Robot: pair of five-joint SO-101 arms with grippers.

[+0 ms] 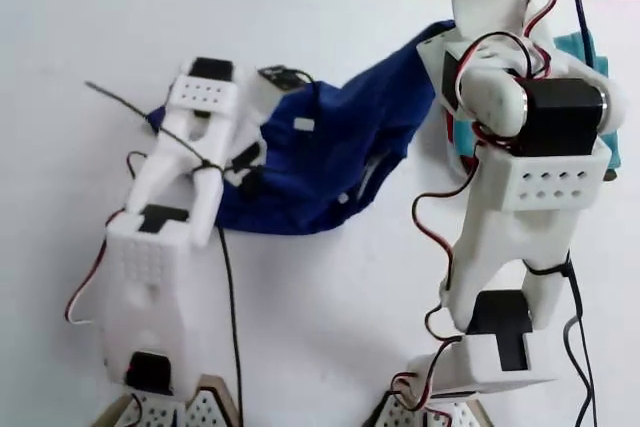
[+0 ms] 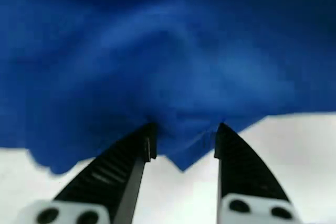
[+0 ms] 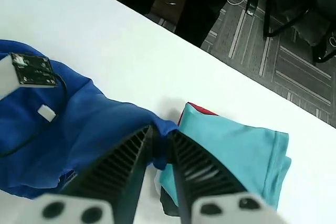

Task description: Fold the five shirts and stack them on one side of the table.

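Note:
A blue shirt [image 1: 330, 157] lies crumpled across the middle of the white table [image 1: 330, 327]. My left gripper [image 2: 185, 137] is open at its near-left edge, and the hem of the blue shirt [image 2: 168, 51] lies between the spread fingertips; in the high view the left gripper [image 1: 245, 162] sits over that edge. My right gripper [image 3: 161, 135] is shut on a far-right corner of the blue shirt [image 3: 79, 124], lifted beside the stack. The right gripper [image 1: 437, 47] is partly hidden by its arm. A folded teal shirt [image 3: 231, 150] tops a stack at the far right, with a red shirt [image 3: 202, 110] under it.
The teal stack [image 1: 578, 47] sits under the right arm's body near the table's right side. The table's far edge [image 3: 220, 59] drops to a tiled floor with chair legs. Arm cables [image 1: 230, 277] trail over the near table, between the two arm bases.

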